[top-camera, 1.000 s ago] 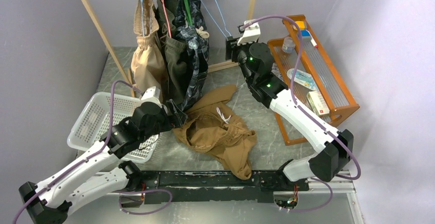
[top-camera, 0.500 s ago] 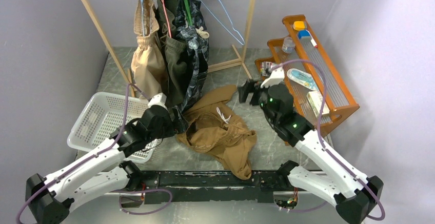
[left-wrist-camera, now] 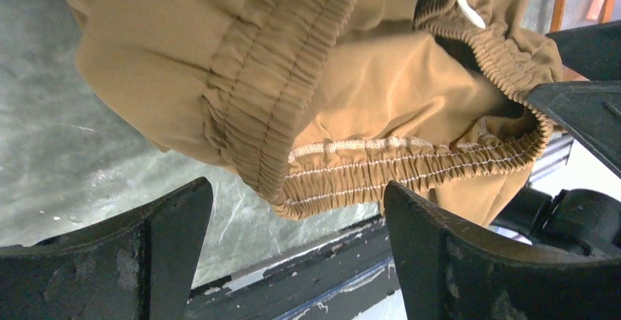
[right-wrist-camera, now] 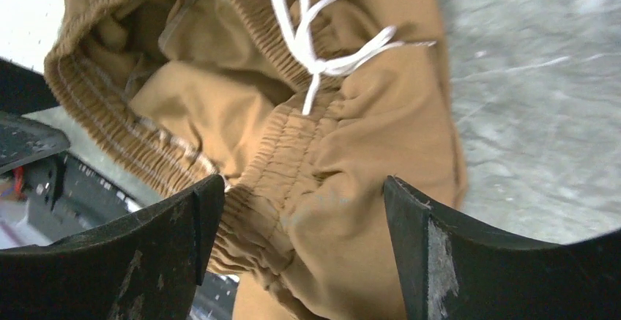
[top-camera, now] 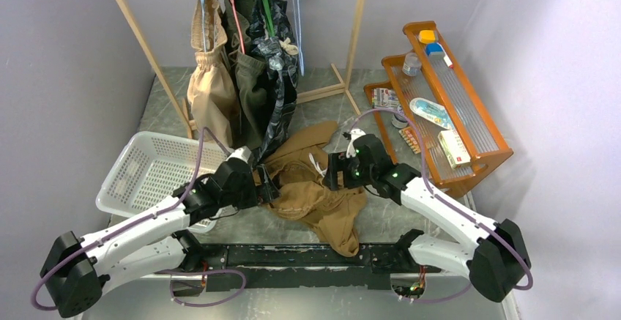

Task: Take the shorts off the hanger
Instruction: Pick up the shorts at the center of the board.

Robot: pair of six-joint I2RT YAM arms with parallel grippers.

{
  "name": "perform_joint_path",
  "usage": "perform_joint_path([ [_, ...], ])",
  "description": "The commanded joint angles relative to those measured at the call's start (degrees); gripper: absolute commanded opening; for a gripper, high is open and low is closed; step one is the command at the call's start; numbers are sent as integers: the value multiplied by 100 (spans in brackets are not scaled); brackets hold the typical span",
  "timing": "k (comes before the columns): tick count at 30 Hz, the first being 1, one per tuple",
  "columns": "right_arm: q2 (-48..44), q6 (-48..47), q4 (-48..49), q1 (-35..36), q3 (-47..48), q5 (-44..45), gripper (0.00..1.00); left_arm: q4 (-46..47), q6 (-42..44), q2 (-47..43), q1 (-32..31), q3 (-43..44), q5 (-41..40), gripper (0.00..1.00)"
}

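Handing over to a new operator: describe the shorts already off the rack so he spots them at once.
On the table, right of the white basket, lies a crumpled heap: the tan shorts. Unlike the beige, olive and dark pairs hanging on the rack behind, they show a white drawstring.

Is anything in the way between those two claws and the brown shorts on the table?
Nothing visible. The left gripper and right gripper are both open, with the brown shorts lying directly in front of their fingers.

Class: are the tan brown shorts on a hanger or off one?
Off. The tan brown shorts lie crumpled on the table, away from the rack.
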Motion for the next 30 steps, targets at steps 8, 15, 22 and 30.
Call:
perform_joint_path([
  [8, 509, -153, 130, 84, -293, -1772, 6, 701, -949, 87, -723, -651, 561, 90],
  [15, 138, -12, 163, 108, -718, -2143, 0, 1929, -1571, 627, -1313, -969, 434, 89],
  [22, -66, 248, 442, 162, -1131, -2607, 0, 3613, -2420, 1694, -1798, -1112, -494, 91],
  [30, -269, 551, 804, 479, -1515, -2985, 0, 5501, -2949, 3126, -1985, -928, -867, 90],
])
